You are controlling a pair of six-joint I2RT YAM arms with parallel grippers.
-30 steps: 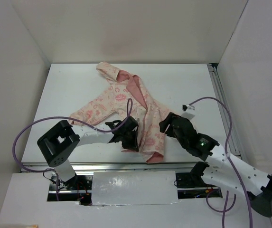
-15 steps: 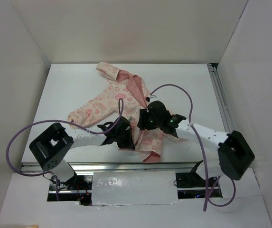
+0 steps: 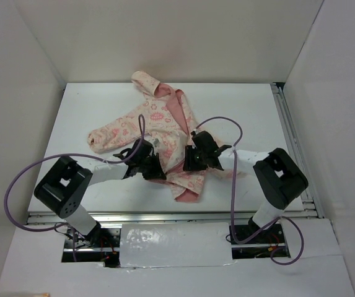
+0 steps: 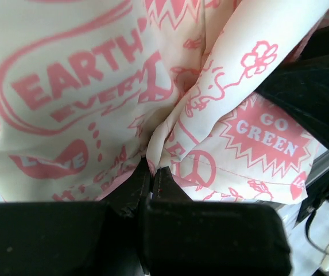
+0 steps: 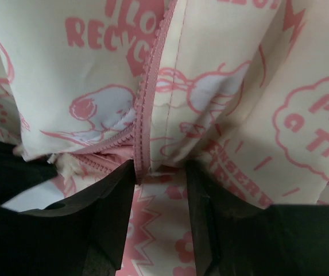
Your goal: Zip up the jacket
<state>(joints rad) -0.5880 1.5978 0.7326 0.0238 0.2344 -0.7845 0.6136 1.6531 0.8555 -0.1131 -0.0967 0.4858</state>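
The jacket (image 3: 158, 124) lies on the white table (image 3: 239, 111), hood at the far end, hem toward me, one sleeve (image 3: 106, 137) stretched left. My left gripper (image 3: 154, 168) is at the hem's left side. In the left wrist view it (image 4: 151, 171) is shut on a fold of the printed fabric (image 4: 84, 86). My right gripper (image 3: 188, 162) is on the jacket's right front. In the right wrist view it (image 5: 161, 184) is open, jaws astride the cloth (image 5: 227, 69), with the pink zipper tape (image 5: 144, 115) against the left finger (image 5: 115, 213). No zipper slider shows.
White walls enclose the table on three sides. A metal rail (image 3: 290, 130) runs along the right edge. Purple cables (image 3: 16, 185) loop beside both arms. The right arm's black body (image 4: 313, 92) sits close at the right in the left wrist view.
The right arm came down onto the jacket's front. The left gripper moved away from me, and the whole jacket shifted farther up the table.
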